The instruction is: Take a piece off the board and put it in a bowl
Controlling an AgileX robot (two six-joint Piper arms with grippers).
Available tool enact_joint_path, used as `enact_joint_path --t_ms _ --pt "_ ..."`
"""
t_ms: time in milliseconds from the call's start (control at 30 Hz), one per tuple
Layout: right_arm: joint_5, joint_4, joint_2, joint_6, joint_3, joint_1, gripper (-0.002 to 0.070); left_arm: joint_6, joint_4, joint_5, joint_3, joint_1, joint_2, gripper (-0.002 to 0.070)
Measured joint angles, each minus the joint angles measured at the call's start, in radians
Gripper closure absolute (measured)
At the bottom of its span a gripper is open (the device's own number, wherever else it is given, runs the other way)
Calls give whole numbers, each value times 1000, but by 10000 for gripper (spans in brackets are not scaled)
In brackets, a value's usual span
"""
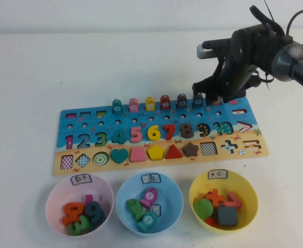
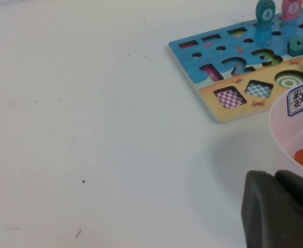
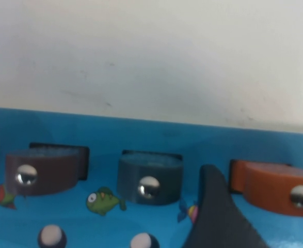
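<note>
The board lies across the middle of the table with a row of fish pegs along its far edge. My right gripper hangs over the right end of that row and hides the orange piece in the high view. In the right wrist view the orange piece stands in its slot beside a grey-blue peg. The right gripper is open, with one dark finger between those two pegs. The light blue bowl sits in front of the board, in the middle. My left gripper is shut and empty by the pink bowl.
A pink bowl with numbers stands left of the blue bowl, and a yellow bowl with shapes stands to its right. The blue bowl holds several fish pegs. Teal, pink, yellow, red and brown pegs stand left of the right gripper.
</note>
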Motion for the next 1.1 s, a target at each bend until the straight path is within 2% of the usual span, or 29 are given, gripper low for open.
enact_joint_path --t_ms 633,1100 --pt "-13 -4 0 0 0 0 469 0 0 0 0 0 0 679" --pt "-5 -26 0 -2 -5 0 470 0 0 0 0 0 0 679"
